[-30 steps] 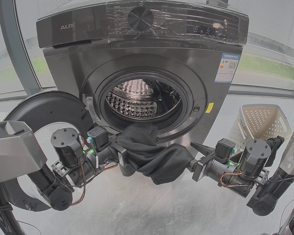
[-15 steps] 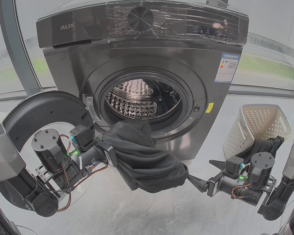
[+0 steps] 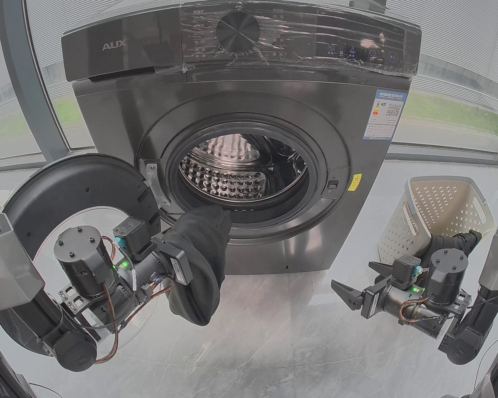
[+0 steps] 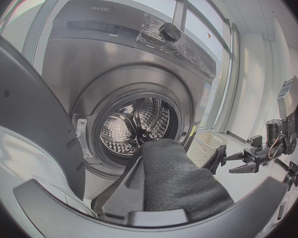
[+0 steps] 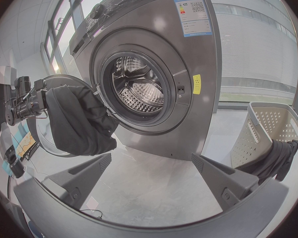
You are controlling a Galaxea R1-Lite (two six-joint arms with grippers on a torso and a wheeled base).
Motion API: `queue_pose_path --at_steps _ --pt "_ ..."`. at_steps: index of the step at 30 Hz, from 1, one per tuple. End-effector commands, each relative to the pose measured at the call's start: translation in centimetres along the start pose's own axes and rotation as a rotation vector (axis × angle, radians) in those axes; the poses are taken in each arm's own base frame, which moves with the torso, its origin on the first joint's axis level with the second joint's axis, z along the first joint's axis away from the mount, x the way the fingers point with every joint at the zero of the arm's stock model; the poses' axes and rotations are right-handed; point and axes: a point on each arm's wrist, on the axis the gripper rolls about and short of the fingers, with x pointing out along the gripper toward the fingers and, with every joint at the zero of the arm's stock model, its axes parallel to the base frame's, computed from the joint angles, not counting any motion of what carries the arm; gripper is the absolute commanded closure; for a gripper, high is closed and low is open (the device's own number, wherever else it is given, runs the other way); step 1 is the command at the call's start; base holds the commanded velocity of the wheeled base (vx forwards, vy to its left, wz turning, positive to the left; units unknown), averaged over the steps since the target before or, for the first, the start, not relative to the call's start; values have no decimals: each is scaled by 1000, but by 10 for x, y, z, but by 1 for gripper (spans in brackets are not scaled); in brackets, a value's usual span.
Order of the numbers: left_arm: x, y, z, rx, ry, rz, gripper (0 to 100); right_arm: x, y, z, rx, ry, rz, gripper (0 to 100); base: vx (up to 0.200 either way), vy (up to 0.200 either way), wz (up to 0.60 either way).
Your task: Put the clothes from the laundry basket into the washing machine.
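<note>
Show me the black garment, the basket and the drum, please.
Black garment [image 3: 203, 261]: head view, middle of the hanging cloth.
Basket [image 3: 399, 229]: head view, its perforated side wall.
Drum [image 3: 221, 181]: head view, perforated metal wall inside the opening.

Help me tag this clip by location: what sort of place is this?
Probably a laundry test corner in a glass-walled building: a dark grey front-loading washing machine, a white perforated plastic laundry basket, tall windows and polished grey stone floor.
</note>
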Motion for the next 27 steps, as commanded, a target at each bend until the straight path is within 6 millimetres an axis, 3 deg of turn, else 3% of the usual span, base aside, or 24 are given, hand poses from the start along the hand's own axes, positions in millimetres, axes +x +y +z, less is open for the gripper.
queue_pose_path --at_steps 1,20,27 --pt "3 -1 -8 12 22 18 100 2 0 2 2 -10 2 0 0 0 0" --pt "14 -9 -25 19 68 40 100 4 6 5 2 -28 24 0 32 0 0" --pt "16 -10 -29 18 81 38 100 4 6 5 3 -29 25 0 171 0 0"
